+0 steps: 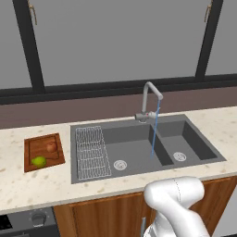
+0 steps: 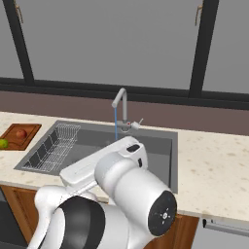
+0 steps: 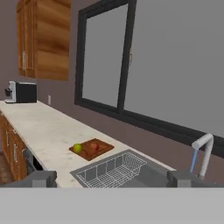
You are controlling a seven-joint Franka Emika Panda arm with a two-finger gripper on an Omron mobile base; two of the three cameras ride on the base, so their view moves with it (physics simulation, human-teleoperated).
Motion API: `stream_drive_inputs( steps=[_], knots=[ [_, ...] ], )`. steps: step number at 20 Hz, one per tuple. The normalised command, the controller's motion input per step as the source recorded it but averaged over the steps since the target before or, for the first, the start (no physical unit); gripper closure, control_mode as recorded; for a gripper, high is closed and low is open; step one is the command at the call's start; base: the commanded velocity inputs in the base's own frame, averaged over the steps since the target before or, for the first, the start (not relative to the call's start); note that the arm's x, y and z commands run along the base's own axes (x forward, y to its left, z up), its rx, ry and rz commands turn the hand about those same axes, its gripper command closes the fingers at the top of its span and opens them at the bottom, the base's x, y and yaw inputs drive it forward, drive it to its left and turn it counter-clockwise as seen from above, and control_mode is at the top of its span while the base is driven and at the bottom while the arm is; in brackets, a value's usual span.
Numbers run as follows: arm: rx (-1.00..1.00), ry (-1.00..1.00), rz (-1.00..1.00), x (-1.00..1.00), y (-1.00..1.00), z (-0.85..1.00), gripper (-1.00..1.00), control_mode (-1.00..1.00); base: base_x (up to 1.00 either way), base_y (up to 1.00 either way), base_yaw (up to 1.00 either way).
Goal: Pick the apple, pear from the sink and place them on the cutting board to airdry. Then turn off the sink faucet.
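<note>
Two fruits lie on the cutting board [image 1: 44, 152]: the apple [image 1: 51, 146] toward the board's far side, the pear [image 1: 39, 161] at its near left edge, close together, though whether they touch cannot be told. The board sits flat on the pale speckled counter [image 1: 28, 187], just left of the sink [image 1: 139, 148] and apart from its rim. Inside the sink, a wire rack [image 1: 92, 152] occupies the left end of the large basin; one round drain shows in the large basin and another in the smaller right compartment. The sink faucet [image 1: 149, 99] stands at the back rim with its spout curved forward, and a thin blue stream of water [image 1: 154, 132] falls from it into the large basin. A dark-framed window [image 1: 120, 41] runs behind the counter. In the hand view, a wooden wall cabinet [image 3: 43, 39] hangs at upper left and a dark appliance [image 3: 22, 92] stands on the far end of the counter. In that same view the gripper [image 3: 111, 179] points along the counter; its fingers [image 3: 41, 178] are spread as wide as they go, holding and touching nothing. Board, apple and pear lie well ahead of the fingertips, between them and slightly toward the left one; the faucet rises just beyond the right fingertip.
</note>
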Motion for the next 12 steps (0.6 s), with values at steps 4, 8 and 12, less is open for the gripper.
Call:
stream_drive_inputs(
  steps=[4, 8, 12],
  knots=[
    [0.02, 0.01, 0.02, 0.46, -0.02, -0.27, -1.00, -1.00, 0.00, 0.00, 0.00],
    [0.01, 0.00, 0.00, 0.47, 0.00, -0.25, -1.00, -1.00, 0.00, 0.00, 0.00],
    [0.01, 0.00, 0.00, 0.40, -0.02, -0.14, -1.00, -1.00, 0.00, 0.00, 0.00]
  ],
)
